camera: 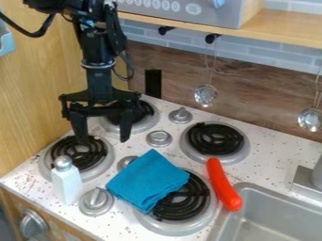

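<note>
Jaws (103,140) – spread, empty, above stove | white bottle (67,182) – upright, camera-side of jaws, long axis vertical | blue cloth (148,180): toward view's lower middle, partly over burner (183,202)

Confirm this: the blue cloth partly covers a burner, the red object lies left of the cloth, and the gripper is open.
No, the camera view shows the red object right of the blue cloth. The cloth does partly cover a burner, and the gripper is open.

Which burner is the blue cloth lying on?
The lowest burner in view, beside the sink: cloth covers part of its coil; the other three have none.
</note>
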Available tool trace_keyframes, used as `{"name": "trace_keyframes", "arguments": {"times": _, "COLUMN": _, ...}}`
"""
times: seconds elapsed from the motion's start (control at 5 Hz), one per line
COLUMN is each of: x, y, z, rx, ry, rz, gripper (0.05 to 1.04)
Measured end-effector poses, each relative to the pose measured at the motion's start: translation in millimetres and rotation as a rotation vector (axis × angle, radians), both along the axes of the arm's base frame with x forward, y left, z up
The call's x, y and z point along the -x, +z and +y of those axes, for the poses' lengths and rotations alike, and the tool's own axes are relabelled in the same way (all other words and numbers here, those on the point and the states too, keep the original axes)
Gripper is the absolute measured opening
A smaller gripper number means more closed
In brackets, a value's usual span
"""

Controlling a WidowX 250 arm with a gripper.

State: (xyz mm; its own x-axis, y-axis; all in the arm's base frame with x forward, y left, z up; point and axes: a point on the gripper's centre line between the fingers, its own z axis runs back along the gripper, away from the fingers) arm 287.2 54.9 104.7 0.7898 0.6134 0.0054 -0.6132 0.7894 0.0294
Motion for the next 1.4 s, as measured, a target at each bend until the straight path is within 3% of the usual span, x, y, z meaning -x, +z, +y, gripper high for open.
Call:
{"name": "trace_keyframes", "arguments": {"times": 0.2, "x": 2.9, "y": -8.3, "z": -0.8, "rx": 0.005, "ry": 0.005, "rz": 0.022, "gripper": 1.005}}
{"name": "trace_keyframes", "arguments": {"times": 0.4, "x": 20.3, "y": -24.4, "z": 11.8, "rx": 0.009, "ry": 0.134, "rz": -0.005, "gripper": 1.005}}
{"name": "trace_keyframes", "arguments": {"times": 0.6, "x": 32.3, "y": -20.7, "z": 30.5, "rx": -0.006, "ry": 0.243, "rz": -0.027, "gripper": 1.005}}
{"name": "trace_keyframes", "arguments": {"times": 0.8, "x": 41.9, "y": -13.9, "z": 42.6, "rx": -0.03, "ry": 0.345, "rz": -0.076, "gripper": 1.005}}
{"name": "trace_keyframes", "arguments": {"times": 1.0, "x": 33.1, "y": -37.3, "z": 46.1, "rx": -0.046, "ry": 0.517, "rz": -0.145, "gripper": 1.005}}
{"name": "trace_keyframes", "arguments": {"times": 1.2, "x": 26.8, "y": -51.3, "z": 46.3, "rx": -0.031, "ry": 0.585, "rz": -0.208, "gripper": 1.005}}
{"name": "trace_keyframes", "arguments": {"times": 1.4, "x": 18.1, "y": -64.7, "z": 48.0, "rx": 0.009, "ry": 0.64, "rz": -0.235, "gripper": 1.005}}
